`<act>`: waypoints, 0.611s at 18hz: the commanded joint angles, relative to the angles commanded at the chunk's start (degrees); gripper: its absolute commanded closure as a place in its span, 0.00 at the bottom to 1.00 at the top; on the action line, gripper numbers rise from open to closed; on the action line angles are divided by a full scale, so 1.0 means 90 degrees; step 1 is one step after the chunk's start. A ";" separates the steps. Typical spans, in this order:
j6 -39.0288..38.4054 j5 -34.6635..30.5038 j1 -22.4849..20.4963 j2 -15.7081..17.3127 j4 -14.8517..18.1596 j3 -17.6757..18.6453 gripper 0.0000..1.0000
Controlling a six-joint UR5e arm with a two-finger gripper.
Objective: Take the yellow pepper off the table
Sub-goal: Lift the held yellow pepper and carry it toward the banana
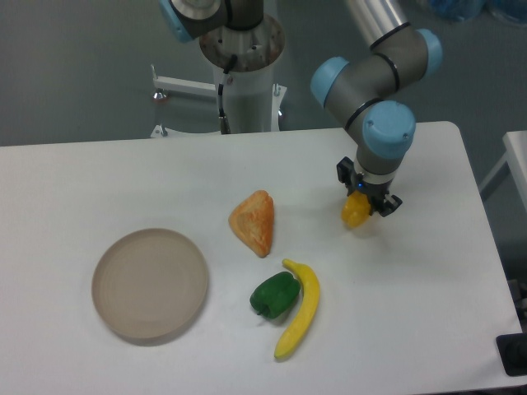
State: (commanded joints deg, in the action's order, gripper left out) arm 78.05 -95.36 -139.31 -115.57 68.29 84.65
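the yellow pepper [355, 212] sat under the gripper [367, 202], whose fingertips were hidden behind its own body, so open or shut was unclear. it was over the worktop [428, 271] toward the far right corner; whether it touched the surface was unclear.

Yellow pepper [354, 213] on or above white table [428, 288]

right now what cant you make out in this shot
- Camera view: gripper fingertips are hidden behind its own body, so open or shut is unclear.
- Yellow pepper: top covered by the gripper; whether it rests on the table is unclear.
- Arm base: cut off by the top edge.
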 joint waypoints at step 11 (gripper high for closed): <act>-0.1016 0.0576 0.0283 -0.0987 -0.0029 -0.1789 0.50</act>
State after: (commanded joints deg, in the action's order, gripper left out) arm 68.91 -90.18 -136.76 -124.45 68.03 68.56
